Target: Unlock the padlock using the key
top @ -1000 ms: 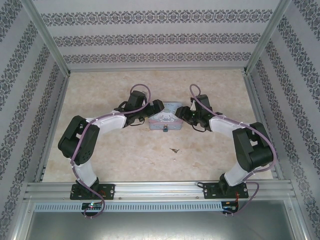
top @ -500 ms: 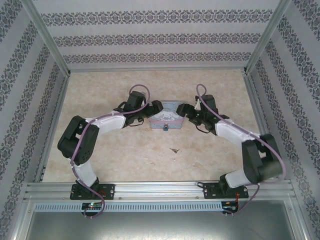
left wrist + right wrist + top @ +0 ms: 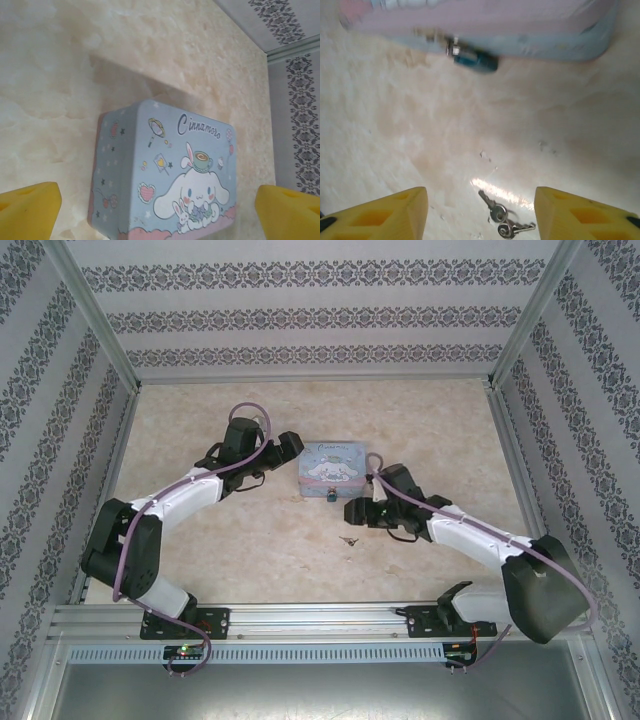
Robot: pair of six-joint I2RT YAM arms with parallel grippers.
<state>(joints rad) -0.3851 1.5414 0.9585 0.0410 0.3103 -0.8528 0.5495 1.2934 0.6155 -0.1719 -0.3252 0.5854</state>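
In the lower centre of the right wrist view, the key point(image 3: 500, 221), thin and likely light and slippery, lies flat on the desk point(image 3: 395, 130) before the spread, empty right pincer point(image 3: 479, 207), probably best pinched by its round head, while the padlock point(image 3: 475, 60) sits upper centre against the tin point(image 3: 520, 30).

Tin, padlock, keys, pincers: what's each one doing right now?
tin: lid shut, sitting on the table.
padlock: attached at the tin's front; locked or not, too blurry.
keys: lying loose on the table.
left pincer: open, empty.
right pincer: open, empty, above the keys.
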